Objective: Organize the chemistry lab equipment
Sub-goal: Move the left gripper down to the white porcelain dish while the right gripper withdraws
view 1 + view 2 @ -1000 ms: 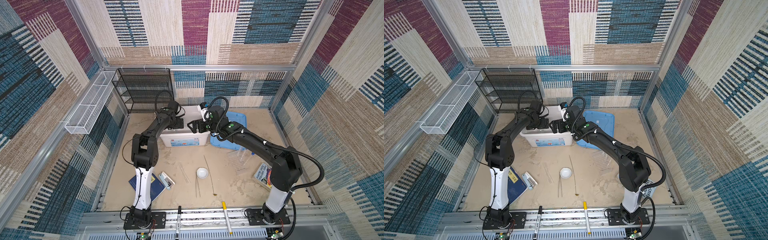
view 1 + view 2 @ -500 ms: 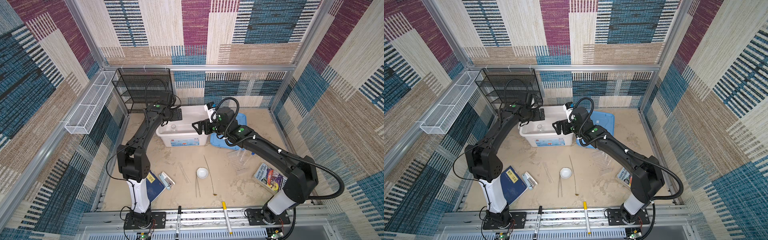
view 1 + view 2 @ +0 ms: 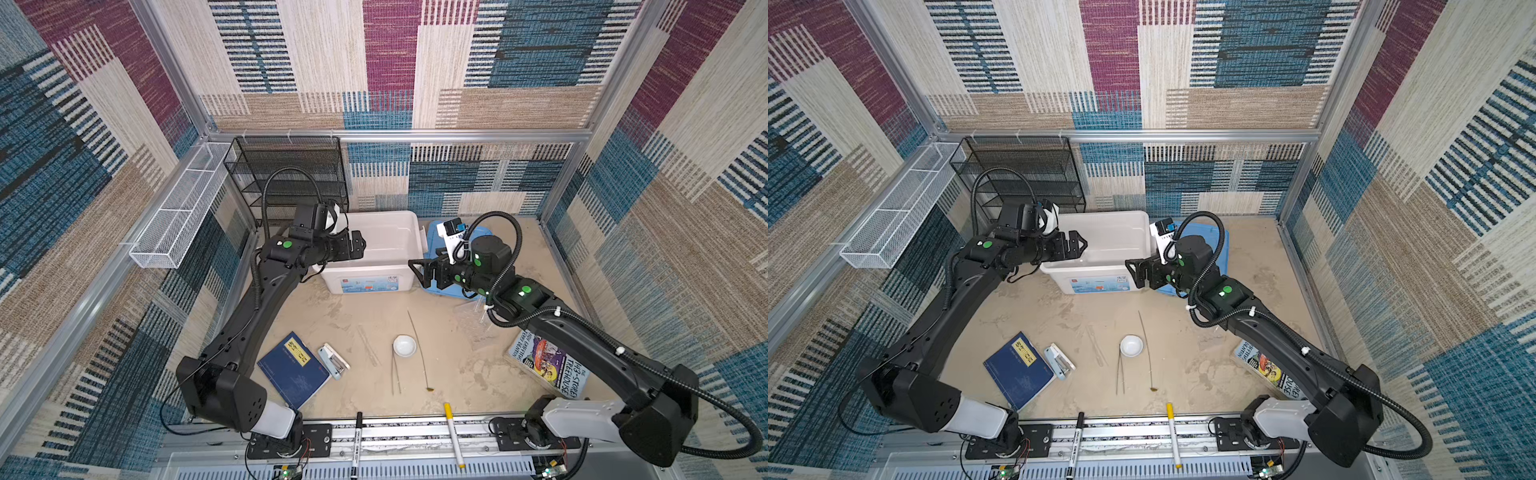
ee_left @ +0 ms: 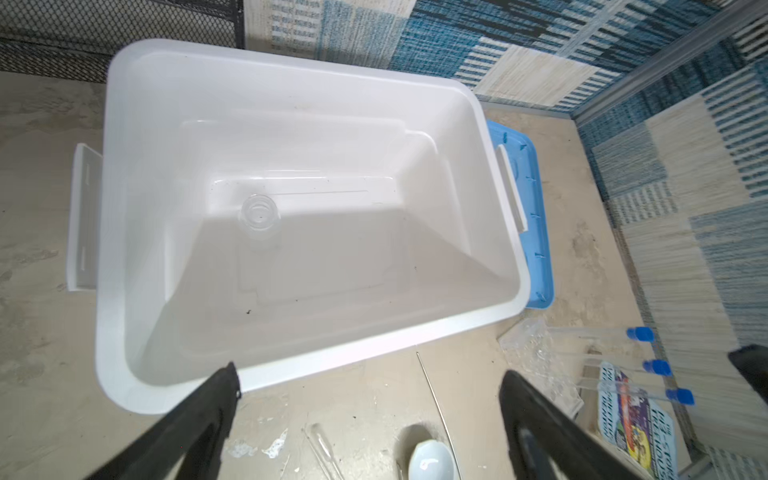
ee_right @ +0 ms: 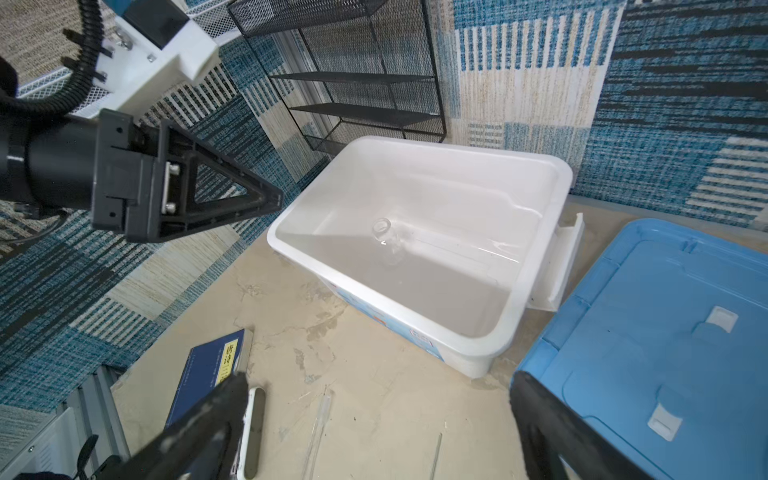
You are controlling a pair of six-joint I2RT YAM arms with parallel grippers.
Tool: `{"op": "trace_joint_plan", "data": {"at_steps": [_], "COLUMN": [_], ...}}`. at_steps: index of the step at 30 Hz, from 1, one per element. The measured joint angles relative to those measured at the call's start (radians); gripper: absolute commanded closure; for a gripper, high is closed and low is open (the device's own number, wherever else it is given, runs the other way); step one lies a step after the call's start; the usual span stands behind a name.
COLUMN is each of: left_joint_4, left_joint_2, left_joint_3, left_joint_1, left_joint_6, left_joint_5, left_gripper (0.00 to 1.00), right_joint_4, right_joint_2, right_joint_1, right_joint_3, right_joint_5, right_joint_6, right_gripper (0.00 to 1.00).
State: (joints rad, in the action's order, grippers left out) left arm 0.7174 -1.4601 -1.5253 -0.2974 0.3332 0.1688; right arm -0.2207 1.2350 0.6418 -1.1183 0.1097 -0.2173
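Left fingers, right fingers spread, empty. I fear next drop into white plastic bin cracks small glass beaker.

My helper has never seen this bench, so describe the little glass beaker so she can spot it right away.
At the back of the table find the open white bin beside the blue lid. The beaker sits on its floor, the only thing inside: clear, short and round-mouthed, unlike the long blue-capped test tubes lying outside.
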Motion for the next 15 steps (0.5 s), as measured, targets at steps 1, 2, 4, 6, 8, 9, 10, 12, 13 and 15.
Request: {"op": "trace_joint_plan", "data": {"at_steps": [1,2,4,6,8,9,10,12,13,15], "left_joint_4": [-0.005,-0.016,-0.032,-0.044,-0.050,-0.055,-0.057,-0.055,-0.059,-0.058], "left_joint_2": [0.024,0.052,0.099,0.145,0.191,0.213,0.242,0.288,0.309,0.338], "left_joint_3": [0.030,0.070,0.133,0.192,0.249,0.276,0.311,0.362,0.388,0.431], "left_joint_1": [-0.003,-0.005,-0.008,-0.014,-0.032,-0.043,-0.060,-0.093,-0.116,-0.167], "left_joint_6": [0.000,0.000,0.001,0.008,0.019,0.028,0.037,0.054,0.056,0.057], "left_joint_5": [0.011,0.026,0.060,0.101,0.138,0.153,0.157,0.163,0.159,0.149], "left_gripper": [0.01,0.01,0.01,0.01,0.00,0.01,0.00,0.00,0.00,0.00], "right_joint_4": [0.000,-0.001,0.000,0.010,0.021,0.023,0.023,0.026,0.025,0.021], "right_joint_2": [-0.024,-0.050,-0.094,-0.138,-0.184,-0.200,-0.217,-0.241,-0.252,-0.267], "right_joint_1": [0.000,0.000,0.000,0.000,0.000,-0.001,0.000,0.000,0.000,-0.001], "right_joint_3": [0.019,0.041,0.081,0.128,0.181,0.201,0.224,0.266,0.285,0.312], "right_joint_5": [-0.010,-0.021,-0.042,-0.056,-0.069,-0.076,-0.081,-0.087,-0.087,-0.082], "right_joint_6": [0.004,0.008,0.009,0.008,0.006,-0.002,-0.016,-0.051,-0.070,-0.097], "right_gripper": [0.01,0.01,0.01,0.01,0.01,0.01,0.01,0.01,0.01,0.01]}}
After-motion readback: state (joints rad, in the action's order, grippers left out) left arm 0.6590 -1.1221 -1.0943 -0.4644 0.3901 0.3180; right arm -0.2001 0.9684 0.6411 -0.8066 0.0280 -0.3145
